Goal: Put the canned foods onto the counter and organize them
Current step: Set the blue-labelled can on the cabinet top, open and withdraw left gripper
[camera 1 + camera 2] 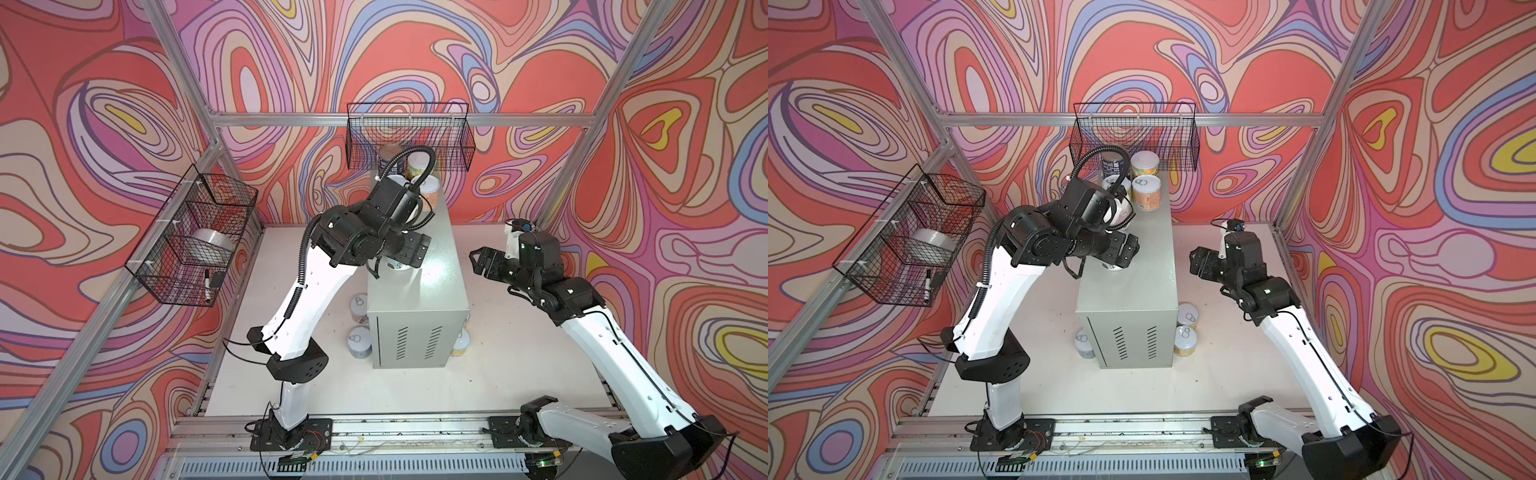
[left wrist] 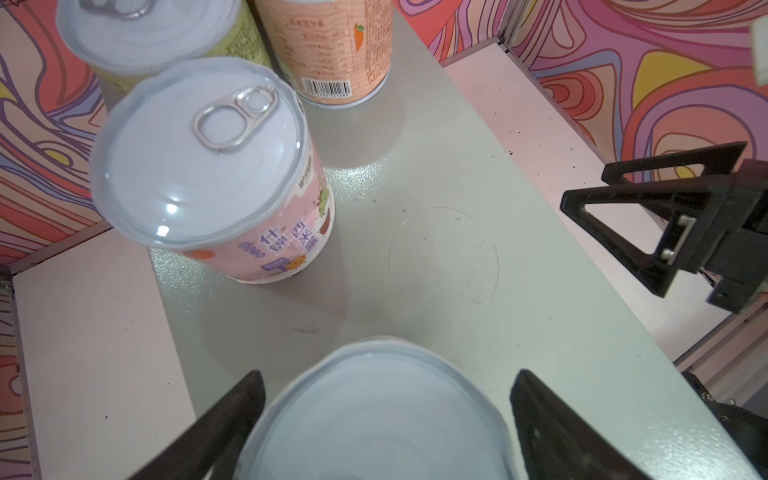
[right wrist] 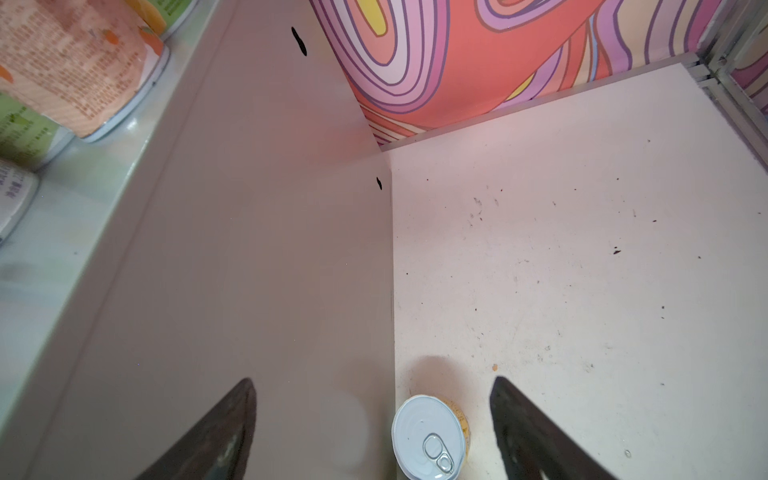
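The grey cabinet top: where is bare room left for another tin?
The cabinet top is bare from the tin between the left hand's fingers to the edge above the vent slits, and along the right side up to the orange tin. The far end is crowded: tins packed under the wire basket.

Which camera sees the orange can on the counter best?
A top view: the orange can shows whole, lid and label. Where a cable crosses the can, less shows. The left wrist view cuts off its lid; the right wrist view gives only blurred label.
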